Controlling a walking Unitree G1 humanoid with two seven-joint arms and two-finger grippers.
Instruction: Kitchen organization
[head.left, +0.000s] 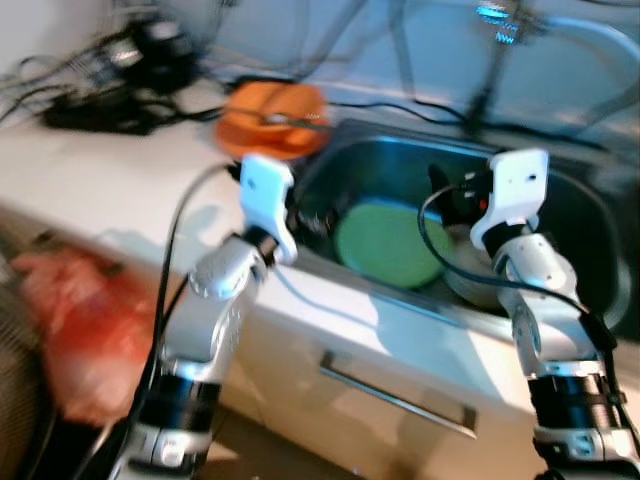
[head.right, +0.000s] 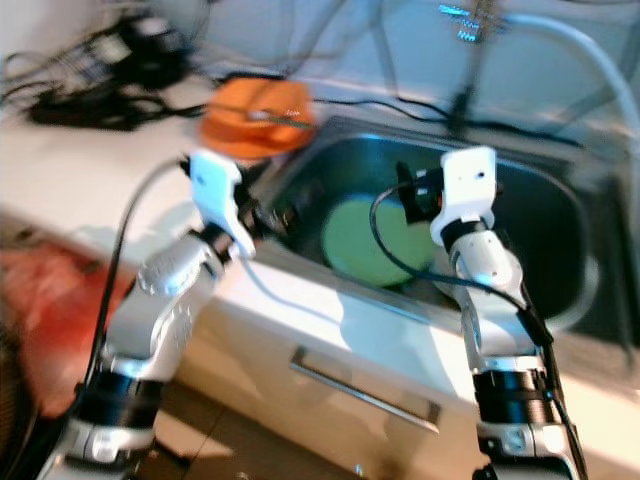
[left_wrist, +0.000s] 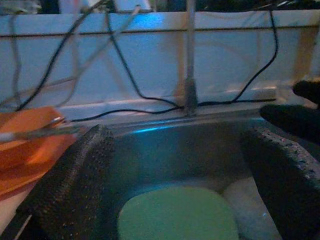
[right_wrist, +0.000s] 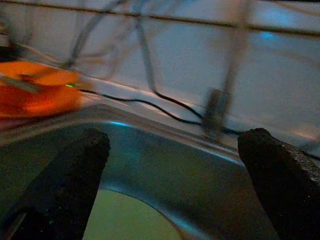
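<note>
Black jaws both wide apart, empty, over sink (head.left: 560, 200), green plate (head.left: 385, 243).

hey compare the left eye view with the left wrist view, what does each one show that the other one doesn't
Left eye view alone: both silver arms reaching over the sink, the white cabinet drawer with its metal bar handle, the tangle of black cables and devices on the counter, and a blurred red-orange mass at the robot's left.

Left wrist view alone: a close look along the left gripper, its two black textured fingers spread apart.

Both: the round green plate lying in the steel sink, and the orange dish on the counter beside it.
</note>
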